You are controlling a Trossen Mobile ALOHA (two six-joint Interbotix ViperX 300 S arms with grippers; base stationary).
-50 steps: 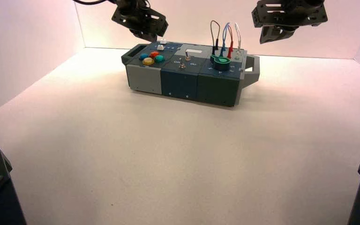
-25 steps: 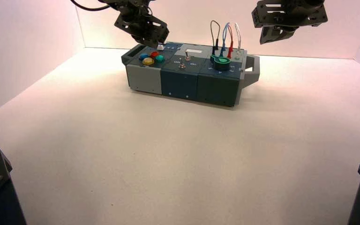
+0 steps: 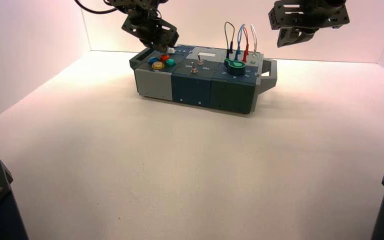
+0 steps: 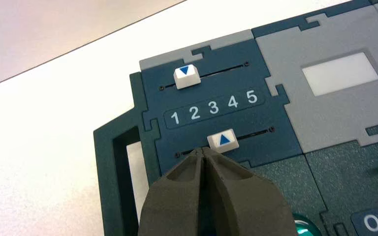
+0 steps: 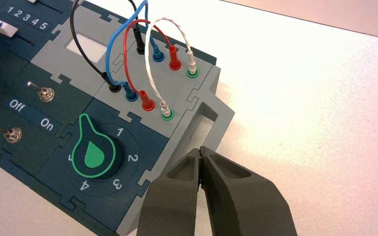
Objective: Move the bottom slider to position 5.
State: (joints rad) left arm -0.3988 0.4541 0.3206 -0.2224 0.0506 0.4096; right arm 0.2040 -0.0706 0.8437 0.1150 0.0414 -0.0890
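The bottom slider [image 4: 223, 140] is a small white knob with a blue triangle in the near slot of the dark blue panel [image 4: 275, 145]. It stands about at the printed 3. My left gripper [image 4: 203, 151] is shut, with its tips low on the slot, touching the knob's side towards 1. In the high view the left gripper [image 3: 161, 46] is over the box's left end, next to the slider [image 3: 171, 50]. My right gripper [image 5: 200, 151] is shut and empty, held above the box's right end [image 3: 287, 39].
The other slider [image 4: 187, 76] sits in the far slot, near 1 and 2. Coloured push buttons [image 3: 161, 61], two toggle switches [image 5: 45, 93], a green knob [image 5: 96, 155] and looped wires [image 5: 147, 59] fill the rest of the box top. A handle [image 3: 269, 75] sticks out on the right.
My left gripper has come down and slightly towards the box, onto the slider panel. The right arm has hardly moved. The slider knob shows no clear shift.
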